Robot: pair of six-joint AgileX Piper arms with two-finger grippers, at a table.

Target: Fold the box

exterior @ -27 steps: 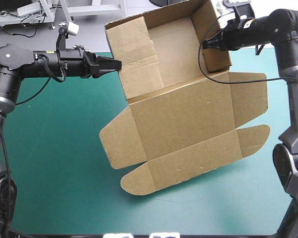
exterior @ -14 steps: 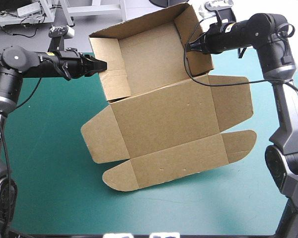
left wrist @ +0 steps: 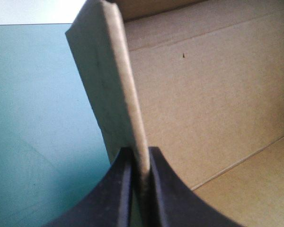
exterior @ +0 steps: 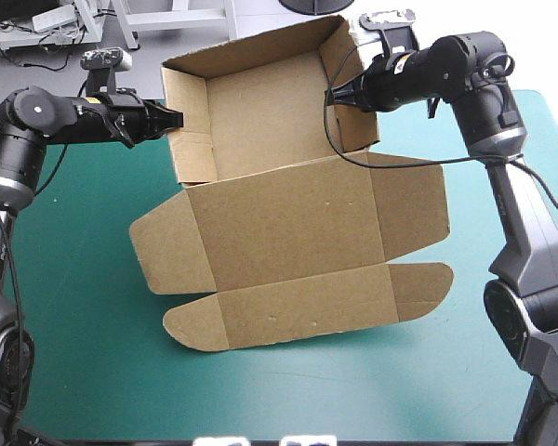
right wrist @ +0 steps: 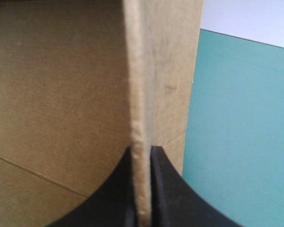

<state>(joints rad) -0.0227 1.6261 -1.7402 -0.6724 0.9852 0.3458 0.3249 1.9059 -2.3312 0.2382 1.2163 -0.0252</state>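
Box (exterior: pixel 288 232) of brown board, gripped at both side walls; the left gripper (left wrist: pixel 141 153) has its black fingers pressed nearly together on the edge of the left wall; the right gripper (right wrist: pixel 142 150) pinches the right wall the same way, the board's edge standing between its fingers; between the two grippers the open tray part is held in the air above the far edge of the teal-green cover (exterior: pixel 84 307), its walls raised; the flat lid panel, with side flaps and rounded end flaps, spreads from the tray toward the near edge, over the table's middle.
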